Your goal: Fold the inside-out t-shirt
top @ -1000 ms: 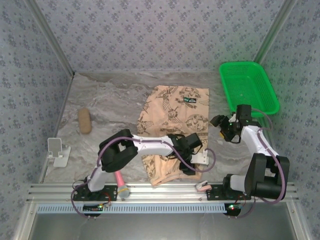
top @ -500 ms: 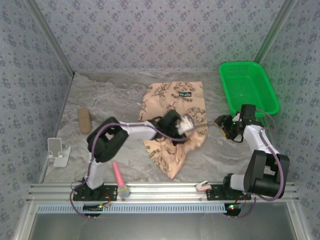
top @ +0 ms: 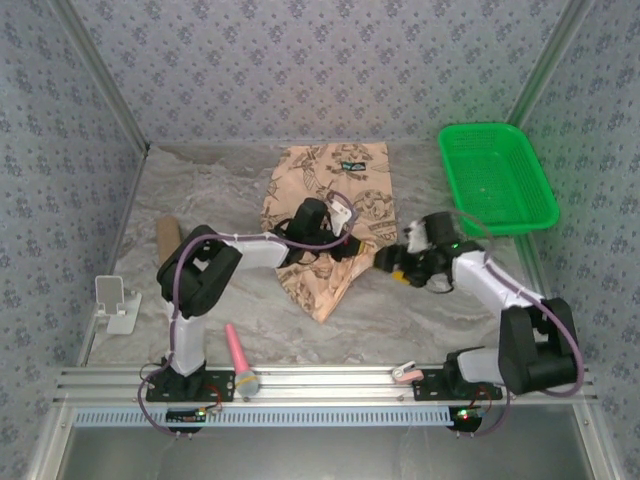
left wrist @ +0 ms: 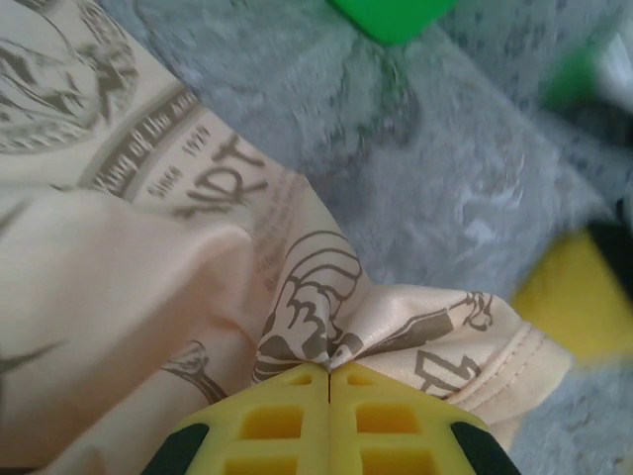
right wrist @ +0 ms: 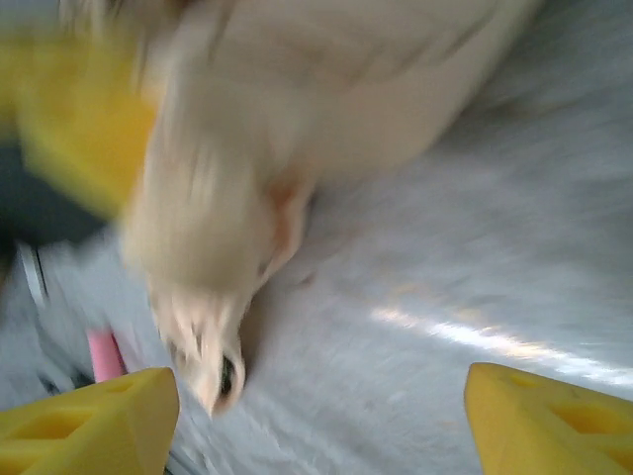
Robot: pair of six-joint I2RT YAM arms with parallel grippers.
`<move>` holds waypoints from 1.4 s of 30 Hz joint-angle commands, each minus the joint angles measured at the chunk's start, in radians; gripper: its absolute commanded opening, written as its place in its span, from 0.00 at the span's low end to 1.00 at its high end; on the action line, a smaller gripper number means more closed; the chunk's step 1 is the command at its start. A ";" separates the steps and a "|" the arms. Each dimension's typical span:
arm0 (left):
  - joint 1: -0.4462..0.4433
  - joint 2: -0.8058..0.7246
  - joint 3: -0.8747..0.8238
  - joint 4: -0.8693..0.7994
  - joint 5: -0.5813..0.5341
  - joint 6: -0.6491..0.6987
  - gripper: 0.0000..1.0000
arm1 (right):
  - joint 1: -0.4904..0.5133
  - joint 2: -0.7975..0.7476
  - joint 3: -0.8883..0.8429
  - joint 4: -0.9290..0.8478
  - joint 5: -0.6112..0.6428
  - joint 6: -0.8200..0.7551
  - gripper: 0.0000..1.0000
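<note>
We see the left arm (top: 245,252) reaching low over the table (top: 200,200), bent sharply at the elbow on the left, with its forearm running rightward to a wrist above the inside-out t-shirt (top: 350,185). The left jaws are pressed together on a pinched fold of the shirt (left wrist: 148,297), whose printed cloth spreads to the left of them and ahead of them. The right arm (top: 490,285) is bent at the elbow and reaches leftward, so the right jaws sit low, just beside the shirt's right edge. They stand wide apart with nothing between them, and blurred pale cloth (right wrist: 277,119) lies just ahead of them. A green basket (top: 495,175) stands beyond the right jaws, off to their right.
</note>
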State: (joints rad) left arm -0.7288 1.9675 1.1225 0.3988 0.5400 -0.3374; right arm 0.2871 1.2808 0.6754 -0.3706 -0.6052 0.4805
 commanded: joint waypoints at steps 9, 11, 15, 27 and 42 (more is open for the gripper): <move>0.046 0.086 0.072 0.255 0.032 -0.273 0.00 | 0.371 0.118 -0.105 0.460 0.190 0.136 0.84; 0.050 0.087 0.078 0.252 0.031 -0.272 0.00 | 0.383 0.194 -0.102 0.564 0.177 0.141 0.82; 0.055 0.075 0.074 0.253 0.029 -0.273 0.00 | 0.399 0.322 -0.057 0.651 0.117 0.124 0.69; 0.217 -0.169 0.196 0.071 -0.018 -0.164 0.00 | 0.286 0.014 0.239 -0.020 0.336 -0.188 0.00; 0.163 -0.579 0.346 -0.148 -0.326 -0.021 0.00 | 0.304 -0.082 1.018 -0.538 0.967 -0.611 0.00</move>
State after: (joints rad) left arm -0.5369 1.4639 1.4796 0.2943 0.3374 -0.4328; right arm 0.5827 1.2373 1.6180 -0.7975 0.2153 -0.0120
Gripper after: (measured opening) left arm 0.046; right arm 0.061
